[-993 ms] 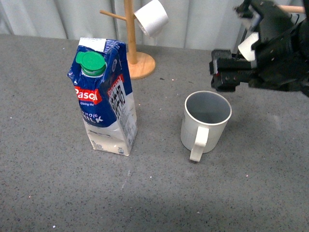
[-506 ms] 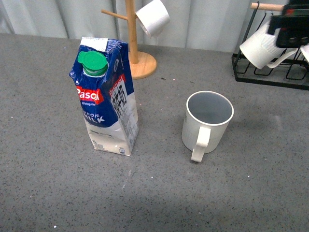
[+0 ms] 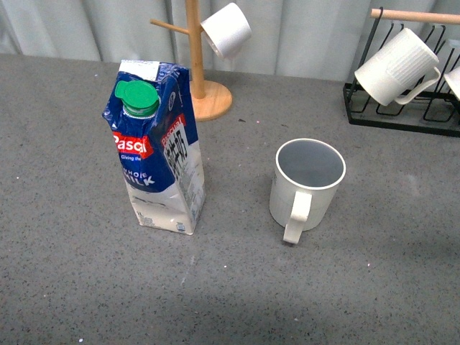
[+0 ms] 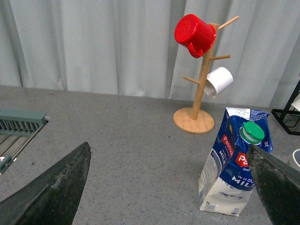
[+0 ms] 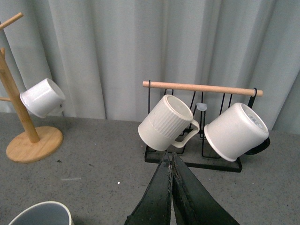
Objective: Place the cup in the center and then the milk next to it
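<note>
Right tool [image 5: 170,158] apart from cup [image 5: 40,213]

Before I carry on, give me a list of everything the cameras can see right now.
cup: one, cream-white, grey-blue inside, upright mid-table.
milk carton: one, blue and white, green cap, upright left of the cup, apart from it.
mug tree: one, wooden, behind the carton.
small white cup: one, hung on the mug tree.
red cup: one, hung near the tree's top.
wire rack: one, black, wooden bar, back right.
ribbed mug: one, white, hanging on the rack.
plain mug: one, white, hanging beside it.
slatted tray: one, grey-green, left wrist view only, away from the carton.
table: grey, speckled.
curtain: pale grey, behind.
left gripper: dark, jaws wide apart, empty.
right gripper: dark, jaws closed, empty.
</note>
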`<state>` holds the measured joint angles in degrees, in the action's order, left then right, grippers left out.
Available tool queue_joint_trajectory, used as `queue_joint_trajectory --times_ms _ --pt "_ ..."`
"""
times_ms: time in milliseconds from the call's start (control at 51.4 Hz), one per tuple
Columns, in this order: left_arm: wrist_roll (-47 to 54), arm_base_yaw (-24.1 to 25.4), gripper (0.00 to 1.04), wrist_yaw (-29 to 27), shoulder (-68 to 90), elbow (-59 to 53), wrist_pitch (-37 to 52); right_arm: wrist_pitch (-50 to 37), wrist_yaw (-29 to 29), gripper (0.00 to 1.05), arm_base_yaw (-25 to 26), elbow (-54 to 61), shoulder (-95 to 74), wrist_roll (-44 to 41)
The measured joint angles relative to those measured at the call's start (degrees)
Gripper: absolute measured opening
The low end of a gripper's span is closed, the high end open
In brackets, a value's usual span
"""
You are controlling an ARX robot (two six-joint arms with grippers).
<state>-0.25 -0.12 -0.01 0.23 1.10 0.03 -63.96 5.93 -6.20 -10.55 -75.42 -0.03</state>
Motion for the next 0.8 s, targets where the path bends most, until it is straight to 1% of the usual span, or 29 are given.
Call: queue_joint_trajectory --times_ms 195,234,311,701,798 --pt "0.0 0.0 0.98 0.02 0.0 0.0 0.0 5.29 -1.97 0.01 2.05 4.59 9.73 0.02" --pt "0.0 0.0 0.98 0.02 0.0 0.0 0.0 7.23 -5.33 0.01 4.35 5.64 12.59 0.0" --pt "0.0 0.0 0.98 0.0 0.0 0.0 0.0 10.19 -5.55 0.01 5.86 6.8 16.92 0.02" --pt "0.0 0.0 0.98 0.0 0.0 0.0 0.0 23.41 -5.84 0.01 6.05 9.77 33.24 0.02" --pt "0.0 0.0 0.98 0.02 0.0 0.0 0.0 28.26 -5.84 0.01 6.05 10.16 38.73 0.02"
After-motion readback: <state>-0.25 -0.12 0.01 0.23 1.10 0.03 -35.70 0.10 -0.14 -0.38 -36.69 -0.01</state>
